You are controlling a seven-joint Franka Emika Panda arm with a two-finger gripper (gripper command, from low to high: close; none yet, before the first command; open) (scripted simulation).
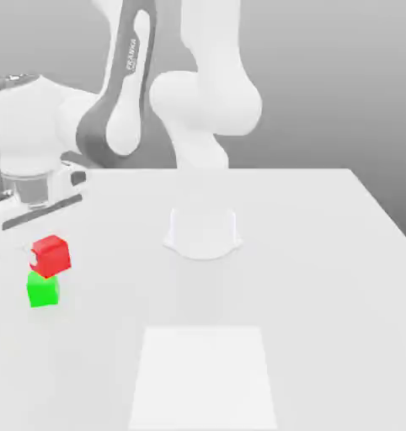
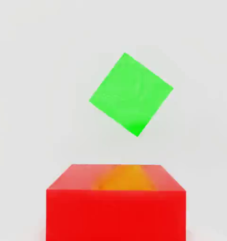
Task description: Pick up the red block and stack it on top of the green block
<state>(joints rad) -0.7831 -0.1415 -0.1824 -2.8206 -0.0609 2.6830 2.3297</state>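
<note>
White and dark grey, the Panda arm point(image 1: 109, 126) reaches over to the exterior view's left, where its wrist bends down toward the desk point(image 1: 316, 278). At its end the hand point(image 1: 45, 257) is closed in a pinch on the red block, its pale body slanting in from the exterior view's left edge.

Just above the desk's surface at that side sits the green block point(image 1: 43, 289), resting flat on it. The red block point(image 1: 50, 256) is held up over it, a touch farther to the exterior view's right and tipped, so that its faces slope. In the exterior view its lower corner meets the green block's upper edge, though whether the two really touch is hard to say from there.

The hand view has the red block close up, a yellow-orange patch on one of its faces, while the green block lies beyond it, turned like a diamond against the red block's straight edges, with a strip of pale desk between the two.

Around the middle of the exterior view, toward the far side, the arm's white base point(image 1: 204, 236) stands on the desk. On the near side, in front of that base, is a bright white rectangle point(image 1: 204, 375).
</note>
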